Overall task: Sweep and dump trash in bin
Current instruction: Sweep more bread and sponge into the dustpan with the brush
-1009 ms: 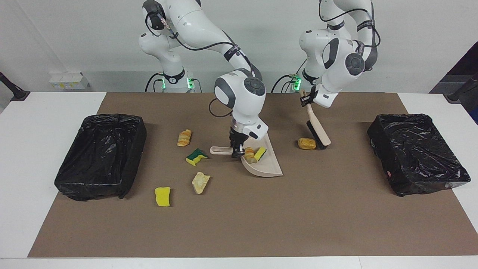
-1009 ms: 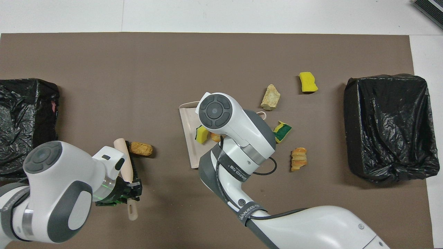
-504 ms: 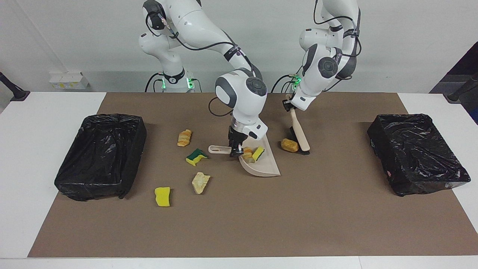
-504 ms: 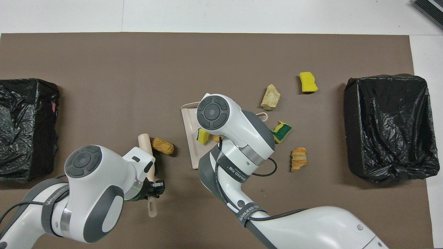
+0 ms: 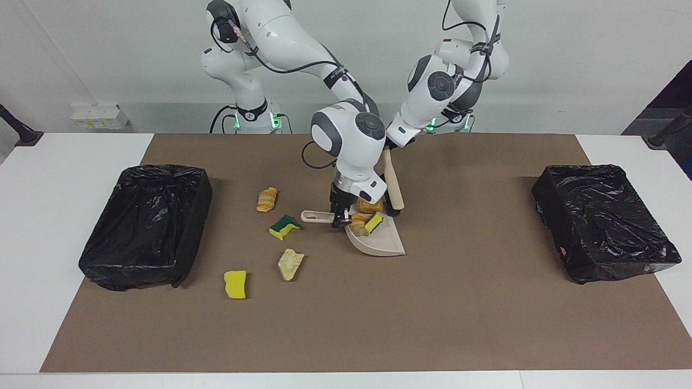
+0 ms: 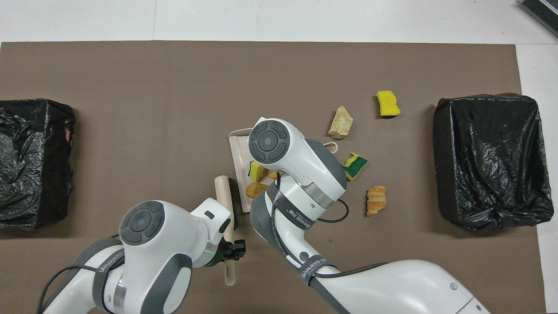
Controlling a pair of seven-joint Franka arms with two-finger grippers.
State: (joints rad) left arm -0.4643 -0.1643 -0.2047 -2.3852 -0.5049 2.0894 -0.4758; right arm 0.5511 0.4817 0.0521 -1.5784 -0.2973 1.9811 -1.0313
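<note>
1. A black-lined bin (image 5: 145,221) stands at the right arm's end of the brown mat (image 5: 346,319).
2. 4 scraps of the trash lie loose on the mat between this bin and the dustpan: a yellow sponge (image 5: 235,284), a tan chunk (image 5: 290,263), a green-and-yellow sponge (image 5: 284,226) and an orange bread piece (image 5: 266,199).
3. The bread piece is nearest to the robots; the yellow sponge is farthest from them.
4. The right gripper (image 5: 340,215) is closed on the handle of the beige dustpan (image 5: 378,246), where the handle joins the pan. The pan rests on the mat near the middle of the table.
5. 3 scraps are in the dustpan: a bread piece (image 5: 358,220), a yellow sponge piece (image 5: 375,222) and a tan-orange chunk (image 5: 370,205) at the pan's open edge.
6. The brush (image 5: 393,186) stands tilted, with its black bristles down at the open edge of the pan, just beside the tan-orange chunk.
7. The left gripper (image 6: 230,252) is closed on the brush handle, over the mat on the robots' side of the dustpan.
8. A second black-lined bin (image 5: 604,221) stands at the left arm's end of the mat.
</note>
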